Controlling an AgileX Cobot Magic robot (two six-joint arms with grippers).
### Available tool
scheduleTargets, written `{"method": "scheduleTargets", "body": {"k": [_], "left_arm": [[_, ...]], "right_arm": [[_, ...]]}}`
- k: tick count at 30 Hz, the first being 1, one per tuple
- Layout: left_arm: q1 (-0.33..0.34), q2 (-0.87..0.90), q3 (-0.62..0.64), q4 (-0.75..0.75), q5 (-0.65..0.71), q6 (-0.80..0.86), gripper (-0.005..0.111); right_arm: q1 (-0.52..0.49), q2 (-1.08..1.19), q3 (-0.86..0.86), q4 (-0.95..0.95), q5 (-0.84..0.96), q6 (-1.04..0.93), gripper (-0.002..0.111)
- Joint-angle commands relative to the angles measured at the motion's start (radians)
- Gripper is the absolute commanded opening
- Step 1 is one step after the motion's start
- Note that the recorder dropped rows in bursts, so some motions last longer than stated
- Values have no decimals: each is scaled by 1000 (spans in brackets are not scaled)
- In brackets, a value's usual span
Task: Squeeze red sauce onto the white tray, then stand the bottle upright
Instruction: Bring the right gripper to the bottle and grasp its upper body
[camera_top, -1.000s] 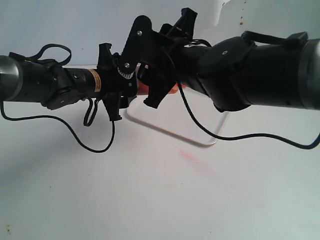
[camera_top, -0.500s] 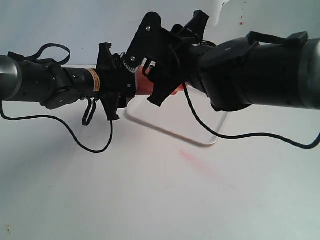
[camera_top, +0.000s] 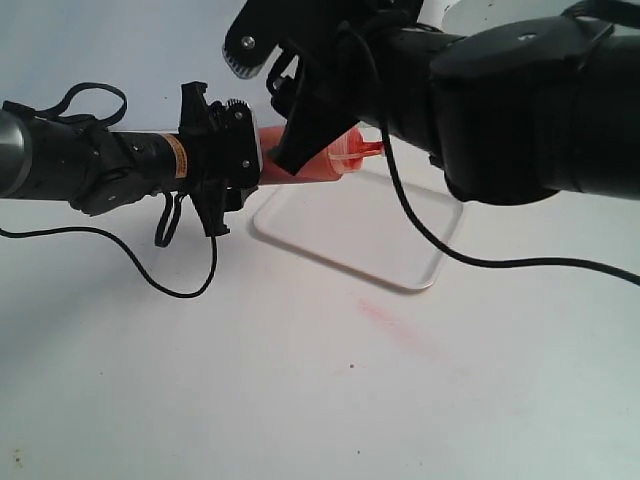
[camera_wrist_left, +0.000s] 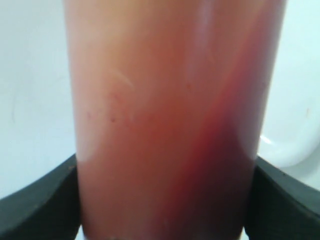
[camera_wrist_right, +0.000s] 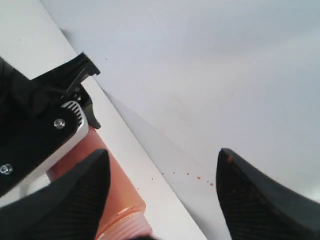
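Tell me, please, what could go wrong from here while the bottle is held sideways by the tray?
The bottle lies sideways in the left hand, its nozzle near the edge of the white tray: a squeeze might miss onto the table. The open right hand hangs close beside the bottle and the left hand; closing could knock them together or shift the bottle.

Black arms (camera_top: 520, 110) carry thin cables (camera_top: 520, 263) and an orange label (camera_top: 181, 157).
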Motion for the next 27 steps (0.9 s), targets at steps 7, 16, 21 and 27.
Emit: {"method": "scheduleTargets", "body": {"k": [7,16,21,27], "left_arm": [[0,-22,-13,-20,-50,152,0],[0,-22,-44,-52,-53,255,0],[0,-22,-108,-102,-48,315,0],[0,-22,-154,-81,-4,336,0]], "right_arm": [[22,16,19,21,-7,-12,57],[22,23,125,-33,85,-12,57],[24,34,125,-54,137,-10,57],[24,72,125,-131,71,-10,67]]}}
